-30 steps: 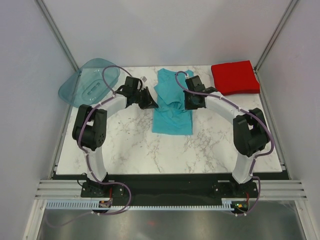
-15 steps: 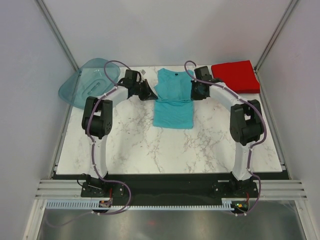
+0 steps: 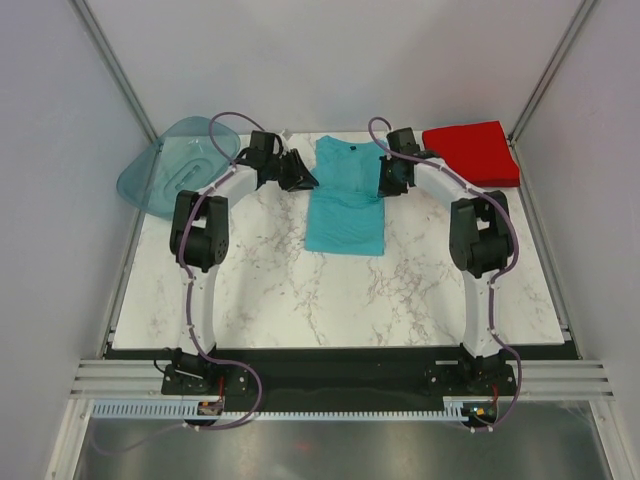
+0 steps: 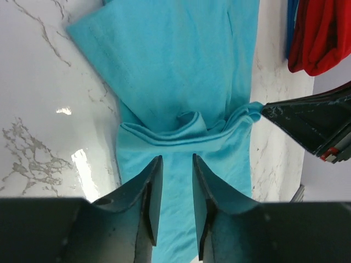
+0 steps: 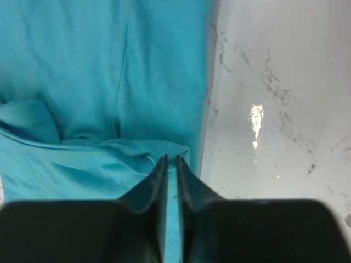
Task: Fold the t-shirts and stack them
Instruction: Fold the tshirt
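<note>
White marble table [image 3: 300, 290] below me. Far left, the plastic tray [image 3: 170, 170] sits clear of the work. My left gripper [image 4: 176, 159] hovers spread over the turquoise t-shirt [image 3: 345, 215], which lies mid-table, half folded and rumpled. My right gripper [image 5: 170, 160], nearly pressed together, pinches its folded edge. Far right, the red t-shirt [image 3: 470, 152] lies folded, stacked on a blue one.

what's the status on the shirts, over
Left gripper open over teal t-shirt. Right gripper pinched on its fold edge. Fold bunched mid-shirt; red t-shirt folded, far right corner. Nothing lying between them.
</note>
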